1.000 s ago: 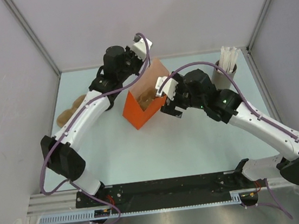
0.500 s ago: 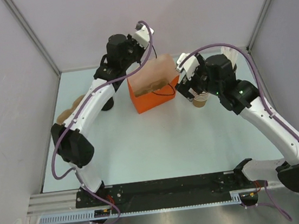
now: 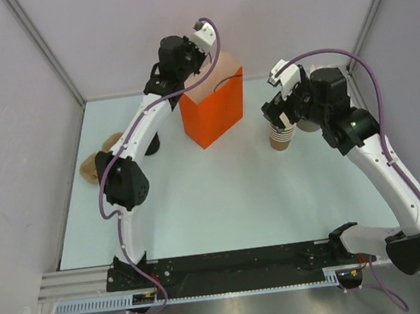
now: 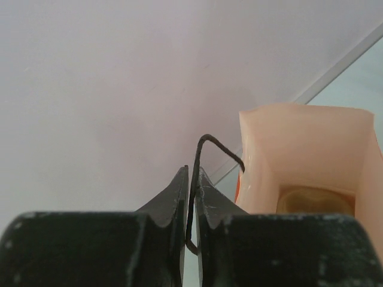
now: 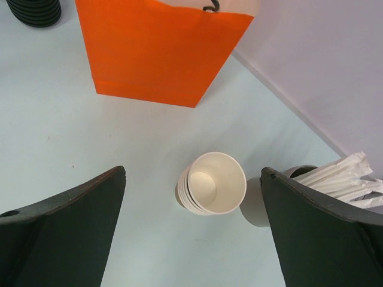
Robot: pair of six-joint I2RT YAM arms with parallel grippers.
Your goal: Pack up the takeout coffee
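Note:
An orange paper bag (image 3: 214, 112) stands upright at the back of the table, its pale inside (image 4: 311, 149) open to the left wrist view. Deep in it shows a tan round shape (image 4: 314, 201), which looks like the takeout coffee cup. My left gripper (image 4: 192, 171) is above the bag's top edge, its jaws pinched close on the bag's thin black handle (image 4: 210, 143). My right gripper (image 5: 192, 173) hangs wide open over a stack of tan cups (image 5: 212, 182), holding nothing.
A grey cylinder (image 5: 256, 206) of white sticks (image 5: 338, 178) stands just right of the cup stack. A stack of black lids (image 5: 35, 11) sits left of the bag. Tan items (image 3: 97, 161) lie at the table's left edge. Walls close in the back and sides.
The bag has gone from tilted to upright and shifted back and right, with the left gripper pulling on its handle. The right gripper left the bag and swung right over the cup stack.

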